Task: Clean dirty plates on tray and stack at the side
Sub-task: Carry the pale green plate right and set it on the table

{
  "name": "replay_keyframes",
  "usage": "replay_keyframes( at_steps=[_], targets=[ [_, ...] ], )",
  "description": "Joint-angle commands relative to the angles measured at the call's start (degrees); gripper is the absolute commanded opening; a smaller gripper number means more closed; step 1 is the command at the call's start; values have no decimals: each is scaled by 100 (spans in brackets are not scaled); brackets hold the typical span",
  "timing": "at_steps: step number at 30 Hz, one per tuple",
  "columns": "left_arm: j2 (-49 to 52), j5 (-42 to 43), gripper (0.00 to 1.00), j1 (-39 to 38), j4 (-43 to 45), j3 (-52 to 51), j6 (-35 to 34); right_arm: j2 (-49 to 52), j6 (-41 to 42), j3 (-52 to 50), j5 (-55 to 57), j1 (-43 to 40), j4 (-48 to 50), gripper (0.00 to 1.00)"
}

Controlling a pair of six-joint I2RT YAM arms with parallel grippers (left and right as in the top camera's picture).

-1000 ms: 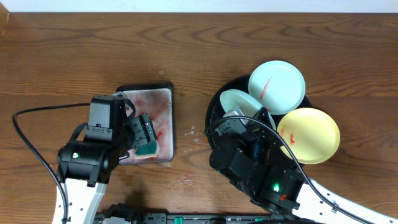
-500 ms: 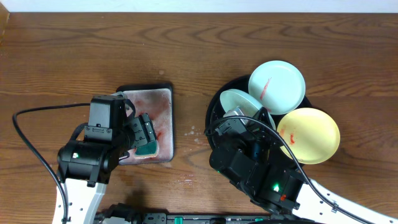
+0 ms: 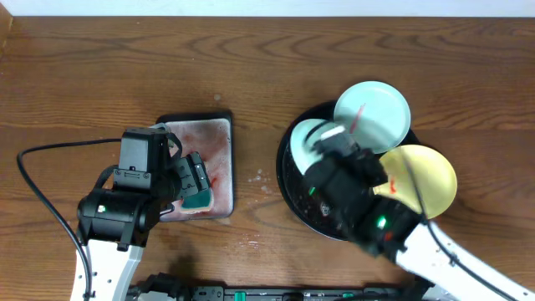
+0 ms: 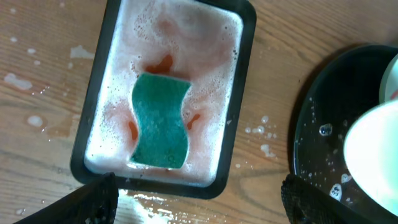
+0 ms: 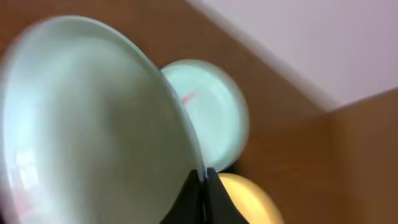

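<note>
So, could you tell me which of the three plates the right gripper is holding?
The pale blue plate nearest the tray's left edge, its rim pinched by the right gripper. The other pale blue plate and the yellow plate lie free.

green sponge (image 4: 160, 121) in soapy tray (image 4: 91, 93)

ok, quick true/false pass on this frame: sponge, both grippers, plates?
1. The green sponge lies in the foamy rectangular black-rimmed tray. True.
2. The left gripper is shut on the sponge. False: it is open above it, and the sponge lies free.
3. The right gripper pinches the rim of a pale blue round plate. True.
4. The other pale blue plate is spotless. False: it carries a red streak.
5. That plate sits on bare wood. False: it rests on the round glossy black tray.
</note>
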Motion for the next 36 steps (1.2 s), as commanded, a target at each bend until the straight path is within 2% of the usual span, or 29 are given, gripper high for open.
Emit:
replay_keyframes(
  at_steps=[1, 6, 7, 10, 12, 18, 24, 27, 28, 29, 30, 32, 34, 36],
  targets=[
    [26, 35, 84, 24, -9, 0, 17, -50, 1274, 146, -2754, -1189, -20, 1],
    [26, 35, 84, 24, -11, 0, 17, -297, 1449, 452, -5101, -3143, 28, 1],
    [26, 35, 84, 24, -11, 0, 17, -317, 1423, 525, -5458, -3816, 20, 1],
    [26, 35, 84, 24, -11, 0, 17, -267, 1445, 529, -5637, -5381, 26, 1],
    [26, 35, 84, 24, -9, 0, 17, -83, 1884, 529, -5635, -6588, 76, 1],
    [26, 35, 84, 24, -9, 0, 17, 758, 2800, 527, -5549, -8544, 769, 1],
    [26, 35, 84, 24, -11, 0, 17, 1963, 2758, 527, -4741, -9184, 1064, 1],
    [26, 35, 84, 24, -9, 0, 17, 2549, 2505, 527, -4789, -9278, 1078, 1],
    [26, 35, 84, 24, -11, 0, 17, 2590, 2358, 529, -4907, -9274, 1106, 5],
    [26, 35, 84, 24, -9, 0, 17, 2555, 2192, 531, -5053, -9245, 1172, 27],
    [26, 35, 84, 24, -11, 0, 17, 2518, 2179, 538, -5115, -9230, 1198, 31],
    [26, 35, 84, 24, -11, 0, 17, 2144, 1895, 592, -5619, -9090, 1270, 47],
    [26, 35, 84, 24, -11, 0, 17, 1558, 1539, 601, -6334, -8896, 1147, 52],
    [26, 35, 84, 24, -11, 0, 17, 1012, 1484, 601, -6553, -8638, 623, 52]
  ],
)
